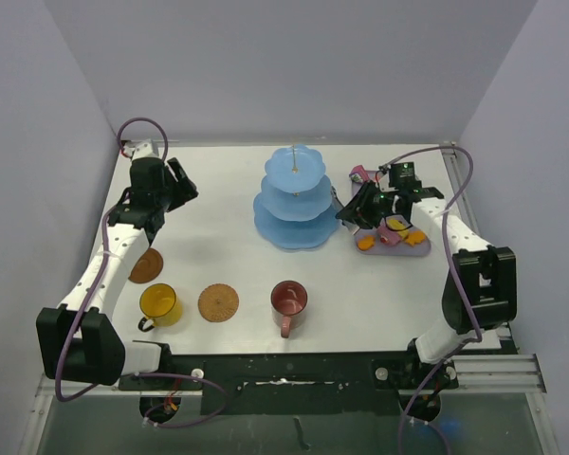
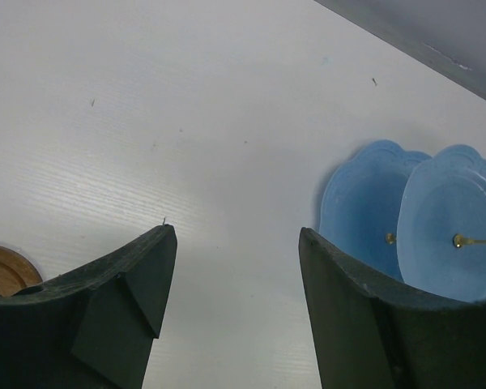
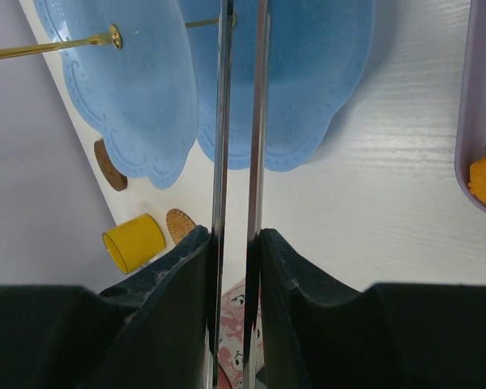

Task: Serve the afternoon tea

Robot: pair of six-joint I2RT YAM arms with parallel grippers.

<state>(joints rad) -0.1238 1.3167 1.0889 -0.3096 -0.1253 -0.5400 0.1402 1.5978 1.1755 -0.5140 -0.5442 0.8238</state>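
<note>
At the middle of the bench's far edge, the light-blue three-tier stand is standing upright. Just to its right, the right end effector is holding the thin metal tongs. Its fingers are loosening on the two blades, which are reaching toward the stand's lower tiers. Near the right edge, the lilac tray is carrying the toy pastries, and the right arm is hanging over its far end and hiding part of it. Toward the far-left corner, the left end effector is hovering with its jaws roughly half apart and gripping nothing. Along the near edge, the yellow mug, a brown coaster and the dark-red mug are sitting in a row, apart from one another. The second coaster is lying nearer the left edge, partly covered by the left arm.
</note>
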